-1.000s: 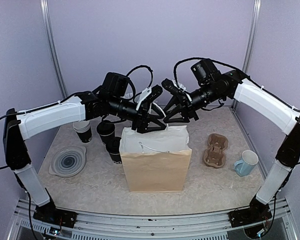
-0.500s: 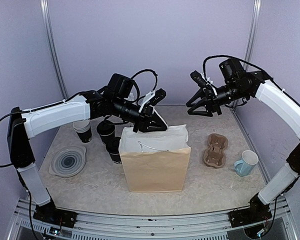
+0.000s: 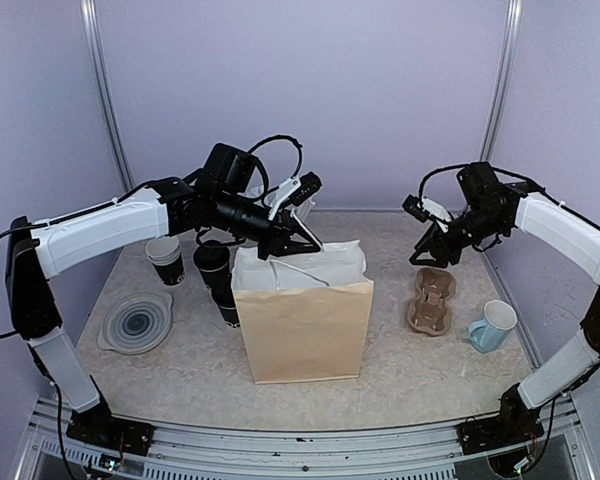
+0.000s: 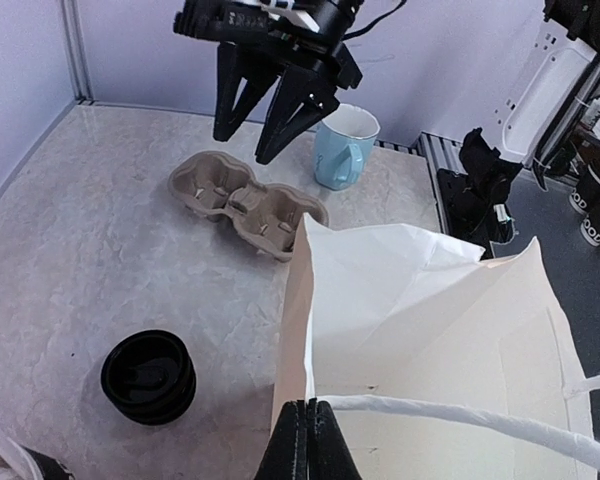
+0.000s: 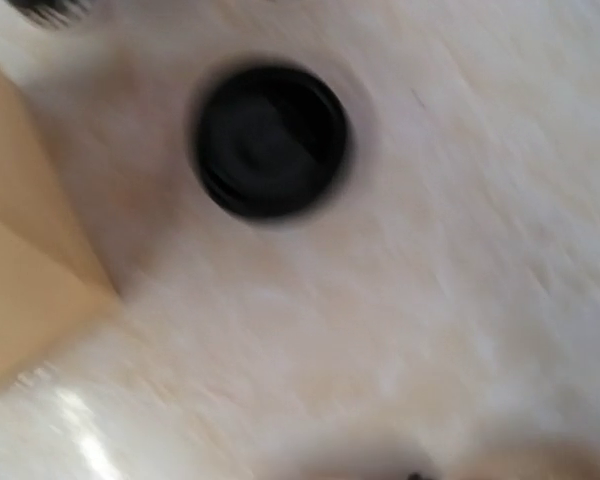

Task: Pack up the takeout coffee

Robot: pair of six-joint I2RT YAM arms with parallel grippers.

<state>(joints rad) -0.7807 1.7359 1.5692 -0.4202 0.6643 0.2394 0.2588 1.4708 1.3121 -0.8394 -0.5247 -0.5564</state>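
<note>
A tan paper bag (image 3: 300,330) with a white lining stands mid-table. My left gripper (image 3: 298,243) is shut on its back rim (image 4: 308,405), right beside the white cord handle (image 4: 460,420). A black lidded takeout coffee (image 4: 148,377) stands on the table just beyond the bag; the blurred right wrist view shows it from above (image 5: 270,140). In the top view my left arm and the bag hide it. My right gripper (image 3: 427,258) hangs open and empty (image 4: 242,147) above the cardboard cup carrier (image 3: 430,300).
Two dark cups (image 3: 212,265) (image 3: 228,300) and a stack of white-rimmed cups (image 3: 166,262) stand left of the bag. A grey ringed dish (image 3: 137,322) lies front left. A pale blue mug (image 3: 492,327) sits right of the carrier (image 4: 245,200).
My left gripper has shut on the bag's rim, and the bag has shifted slightly left. My right arm has swung away right and down, from the bag's mouth to above the carrier.
</note>
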